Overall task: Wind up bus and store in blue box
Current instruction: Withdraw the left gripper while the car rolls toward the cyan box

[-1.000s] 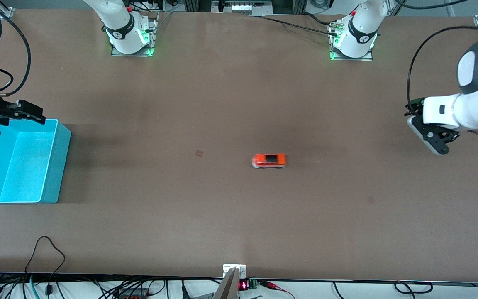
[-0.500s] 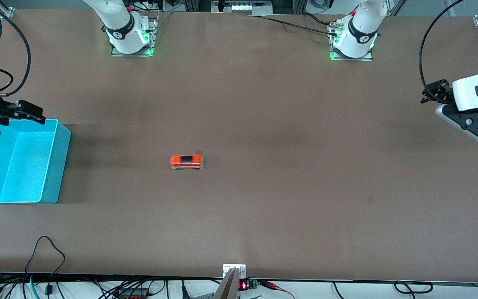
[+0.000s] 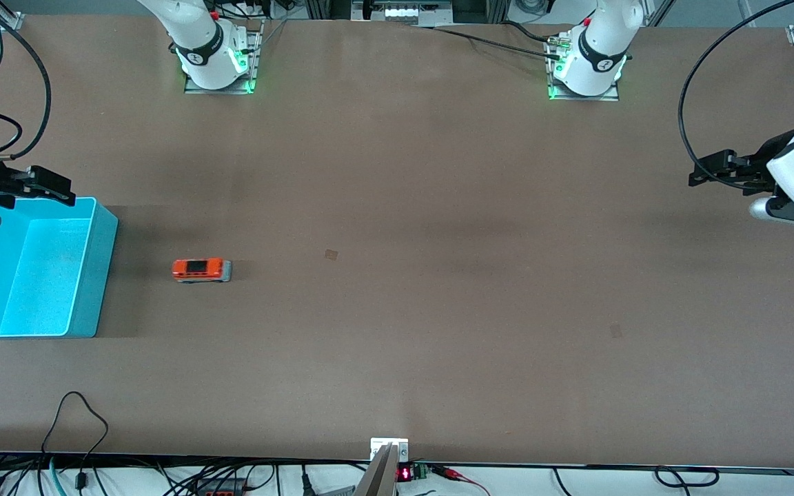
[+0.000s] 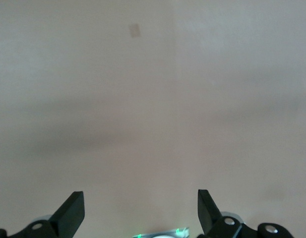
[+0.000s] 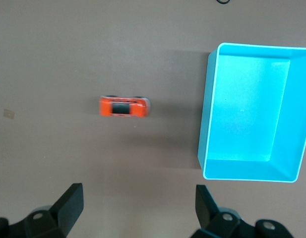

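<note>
The bus (image 3: 201, 270) stands on the table (image 3: 438, 207) near the blue box (image 3: 97, 275), long axis pointing at its wall, so the right gripper (image 5: 138, 208), wide open and empty above the box, is far closer than the empty, spread left gripper (image 4: 141, 213).

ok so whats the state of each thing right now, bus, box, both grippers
bus: upright on its wheels on the table, free of both grippers, short of the box
blue box: open-topped, upright, nothing inside
left gripper: open, holding nothing, over bare table at the left arm's end
right gripper: open, holding nothing, up over the table by the box
</note>
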Available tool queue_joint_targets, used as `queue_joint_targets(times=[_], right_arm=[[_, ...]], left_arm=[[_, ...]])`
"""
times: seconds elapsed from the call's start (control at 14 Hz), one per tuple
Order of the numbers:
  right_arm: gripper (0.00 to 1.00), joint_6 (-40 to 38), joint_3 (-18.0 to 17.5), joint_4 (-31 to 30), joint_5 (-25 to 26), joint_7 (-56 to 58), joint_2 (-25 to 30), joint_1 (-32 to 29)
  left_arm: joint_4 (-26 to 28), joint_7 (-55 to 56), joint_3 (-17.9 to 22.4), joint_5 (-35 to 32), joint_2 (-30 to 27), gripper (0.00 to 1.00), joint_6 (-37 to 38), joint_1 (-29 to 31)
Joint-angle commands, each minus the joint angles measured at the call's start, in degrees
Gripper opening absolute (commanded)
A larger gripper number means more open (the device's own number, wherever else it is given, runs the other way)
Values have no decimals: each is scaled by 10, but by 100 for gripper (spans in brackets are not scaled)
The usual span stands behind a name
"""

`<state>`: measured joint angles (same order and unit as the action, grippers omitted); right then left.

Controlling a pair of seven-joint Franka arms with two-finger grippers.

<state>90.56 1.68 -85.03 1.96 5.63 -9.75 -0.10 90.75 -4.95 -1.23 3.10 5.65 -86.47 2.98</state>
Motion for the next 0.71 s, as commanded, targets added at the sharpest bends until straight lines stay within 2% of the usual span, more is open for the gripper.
queue_joint_targets(times=[0.0,0.07,0.21,0.64], right_arm=[[100,1,0,0,-4,0,2,-3],[100,1,0,0,-4,0,2,-3],[100,1,0,0,-5,-1,2,-2],[100,1,-1,0,-5,2,-2,0]], left_arm=[[60,28,51,14,-48,100,-40,-41],[85,27,68,14,-75,100,-58,-59],[122,27,70,4,-121,100,-74,-84],[119,26,69,-28,-122,100,-84,-108]])
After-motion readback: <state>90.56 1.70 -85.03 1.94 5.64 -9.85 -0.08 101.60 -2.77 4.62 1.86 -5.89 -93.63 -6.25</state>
